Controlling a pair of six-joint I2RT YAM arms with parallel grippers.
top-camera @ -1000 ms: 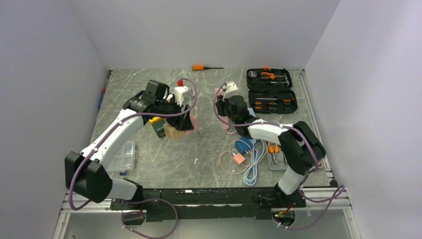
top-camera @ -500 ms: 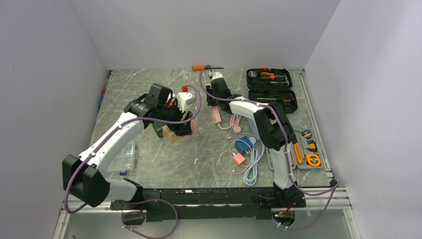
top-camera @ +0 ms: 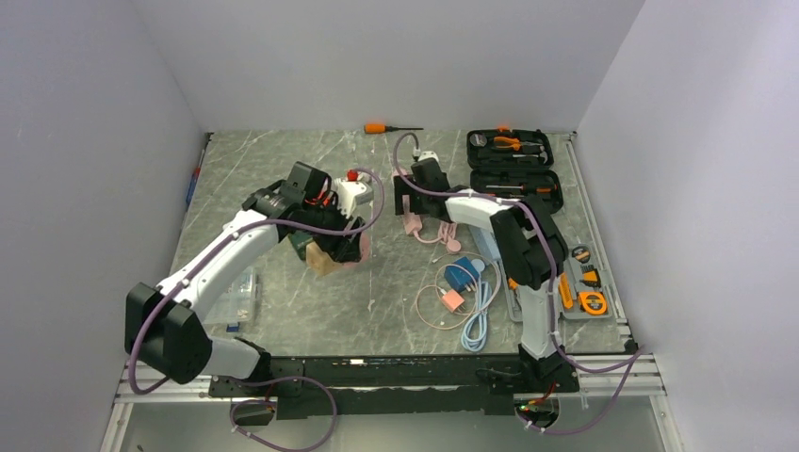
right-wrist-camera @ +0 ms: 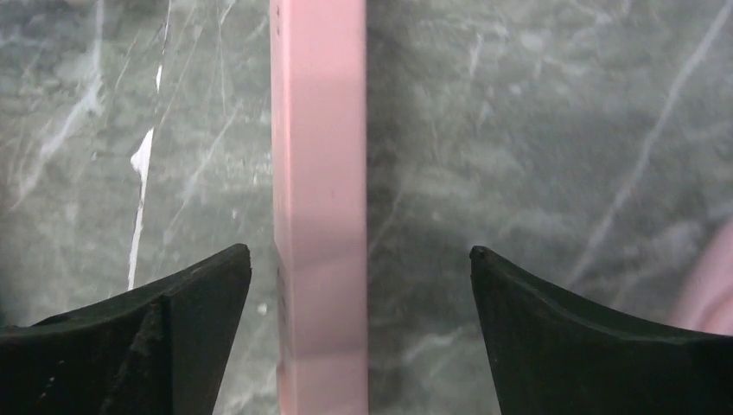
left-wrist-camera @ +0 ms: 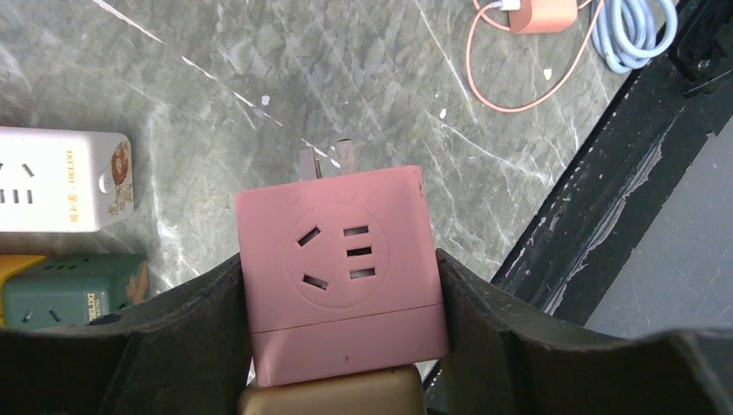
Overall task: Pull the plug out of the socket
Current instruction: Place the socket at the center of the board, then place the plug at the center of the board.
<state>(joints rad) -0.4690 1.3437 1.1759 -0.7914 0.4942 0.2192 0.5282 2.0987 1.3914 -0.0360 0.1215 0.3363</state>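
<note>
The pink cube socket [left-wrist-camera: 341,268] sits squeezed between my left gripper's [left-wrist-camera: 341,290] two black fingers, its outlet face toward the camera and two metal prongs at its far edge. In the top view that socket [top-camera: 362,247] is held left of centre by the left gripper [top-camera: 347,241]. The pink power strip lies flat on the marble, apart from the socket. My right gripper [right-wrist-camera: 360,259] hangs open over it, both fingers clear of it. From above, the power strip lies under the right gripper [top-camera: 407,202], its pink cord trailing right.
A white power strip [left-wrist-camera: 60,177] and a green socket [left-wrist-camera: 73,290] lie left of the held cube, a tan block [left-wrist-camera: 333,393] below it. An open tool case [top-camera: 513,169] stands at the back right. A blue charger with coiled cables [top-camera: 462,281] lies at the near centre.
The right gripper lowered the pink power strip to the table, then opened; the strip now lies free on the table. The left gripper kept its hold on the socket and shifted slightly.
</note>
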